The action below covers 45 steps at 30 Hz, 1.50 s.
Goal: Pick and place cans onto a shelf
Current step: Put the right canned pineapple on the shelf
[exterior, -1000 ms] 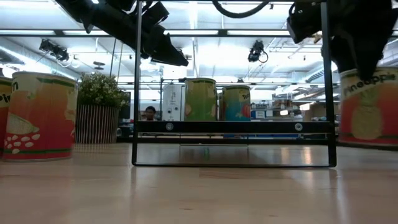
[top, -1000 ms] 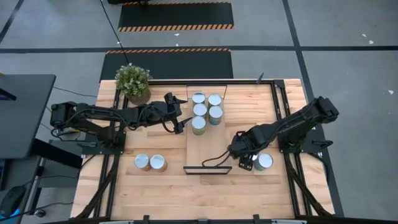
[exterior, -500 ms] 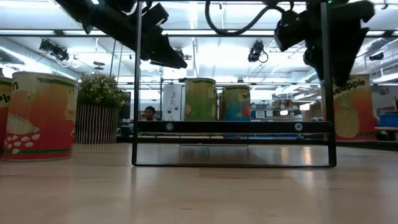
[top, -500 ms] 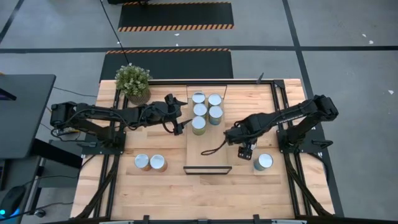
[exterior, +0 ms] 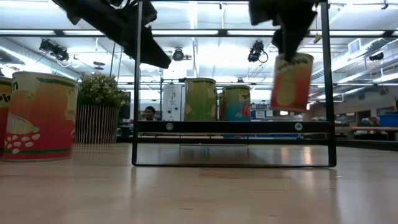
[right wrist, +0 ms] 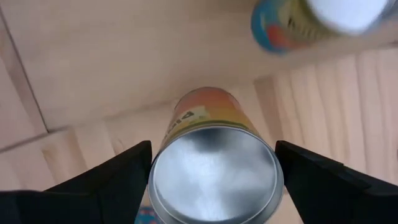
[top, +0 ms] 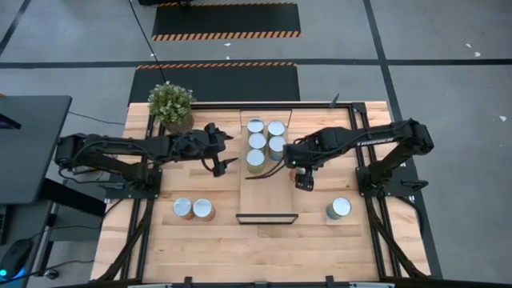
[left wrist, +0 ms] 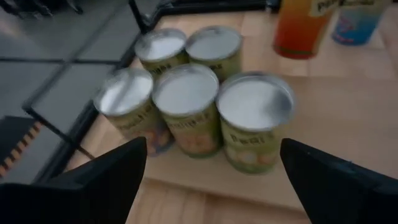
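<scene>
The shelf is a long light-wood board in a thin dark frame, lying mid-table. Several cans stand clustered on its far end. Two cans stand on the table at the near left, and one can at the near right. My right gripper is shut on an orange can over the shelf's right edge. My left gripper hangs open just left of the shelf, pointing at the cluster, with nothing between its fingers. My right gripper pinches the orange can's side wall just below its top rim between its two fingers. It comes from above, pointing down. The can hangs below the fingers, nearly upright, lifted clear of the table and higher than the shelf board.
A potted green plant stands at the far left corner. The shelf's near half is bare wood. Its upright end frame rises at the near end. Dark rails run along the table's sides.
My right gripper has lifted the orange can off the table at the near right. It has carried the can up and toward the far left, to the shelf's right edge, rolling its wrist on the way. My left gripper has drawn back a little toward the table's left edge.
</scene>
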{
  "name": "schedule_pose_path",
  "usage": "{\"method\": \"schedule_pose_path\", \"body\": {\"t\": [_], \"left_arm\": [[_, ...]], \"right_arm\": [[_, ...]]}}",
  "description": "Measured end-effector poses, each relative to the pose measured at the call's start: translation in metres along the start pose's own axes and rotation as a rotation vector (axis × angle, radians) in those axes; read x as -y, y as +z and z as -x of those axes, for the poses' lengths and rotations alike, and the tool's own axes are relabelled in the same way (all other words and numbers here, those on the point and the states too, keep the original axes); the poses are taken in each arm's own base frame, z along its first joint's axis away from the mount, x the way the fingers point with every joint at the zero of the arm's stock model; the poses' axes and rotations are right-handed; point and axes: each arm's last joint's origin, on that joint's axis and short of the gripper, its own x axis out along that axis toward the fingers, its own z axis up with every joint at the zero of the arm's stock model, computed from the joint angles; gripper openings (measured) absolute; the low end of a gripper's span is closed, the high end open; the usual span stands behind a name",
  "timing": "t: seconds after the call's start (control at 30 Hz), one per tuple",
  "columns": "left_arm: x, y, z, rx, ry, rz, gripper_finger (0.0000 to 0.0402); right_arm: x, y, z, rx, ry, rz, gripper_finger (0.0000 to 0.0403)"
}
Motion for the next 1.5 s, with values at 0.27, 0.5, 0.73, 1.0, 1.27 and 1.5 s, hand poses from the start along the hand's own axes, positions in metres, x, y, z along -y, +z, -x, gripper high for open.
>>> {"method": "schedule_pose_path", "body": {"t": [0.27, 0.5, 0.73, 1.0, 1.27, 1.5], "left_arm": [[0.001, -0.001, 0.002, -0.013, -0.056, 0.021, 0.0375], [0.001, 0.000, 0.002, 0.004, -0.055, 0.025, 0.0375], [0.001, 0.000, 0.002, 0.001, -0.055, 0.029, 0.0375], [0.001, 0.000, 0.002, 0.000, -0.052, 0.030, 0.0375], [0.001, 0.000, 0.002, -0.001, -0.052, 0.030, 0.0375], [0.001, 0.000, 0.002, -0.004, -0.052, 0.030, 0.0375]], "right_arm": [[0.003, 0.017, 0.008, 0.150, 0.037, 0.057, 0.0347], [-0.002, 0.030, 0.000, 0.212, 0.050, 0.123, 0.0347], [-0.008, 0.044, -0.024, 0.197, 0.035, 0.190, 0.0347], [-0.009, 0.050, -0.037, 0.175, 0.022, 0.209, 0.0347], [-0.009, 0.052, -0.037, 0.203, -0.081, 0.242, 0.0347], [-0.023, 0.051, -0.011, 0.215, -0.101, 0.260, 0.0347]]}}
